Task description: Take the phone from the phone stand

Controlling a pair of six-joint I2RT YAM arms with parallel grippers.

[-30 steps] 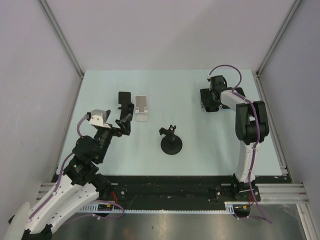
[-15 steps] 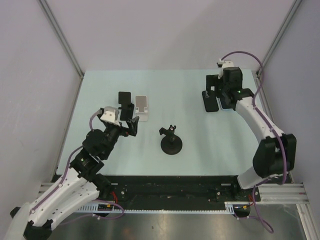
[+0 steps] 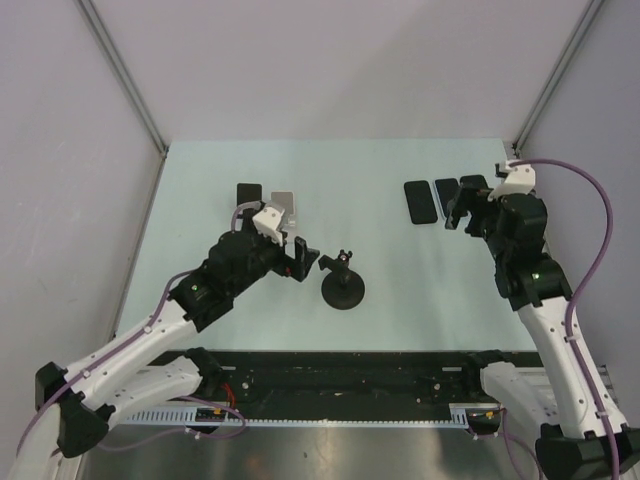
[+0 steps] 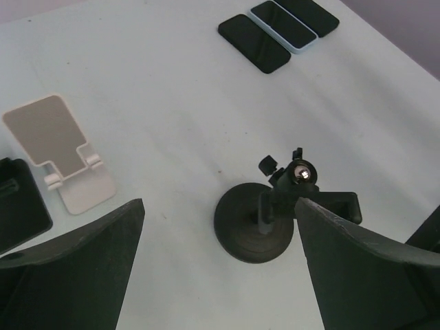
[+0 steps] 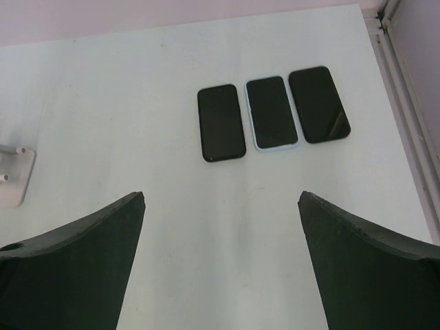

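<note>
No phone sits on any stand. The black phone [image 5: 221, 122], blue-cased phone [image 5: 272, 113] and rightmost phone [image 5: 319, 104], all slim glossy slabs, lie flat side by side at the far right of the matte table [image 5: 103, 103], so the removal looks done, though which one was lifted I cannot tell. The right gripper [image 5: 221, 196] hangs near them, spread wide and empty. The left gripper [image 4: 218, 205], equally wide and empty, hovers just left of the bare round-based black stand [image 4: 265, 220], with the angular white stand [image 4: 58, 148] further left.

The table [image 3: 420, 280] is plain pale mint. The three phones [image 5: 221, 122] at the upper middle of the right wrist view have black faces, and the middle phone [image 5: 273, 113] has a light-blue rim. In the left wrist view, a white stand [image 4: 65, 155] is at left and a black mount [image 4: 251, 230] at lower centre.
</note>
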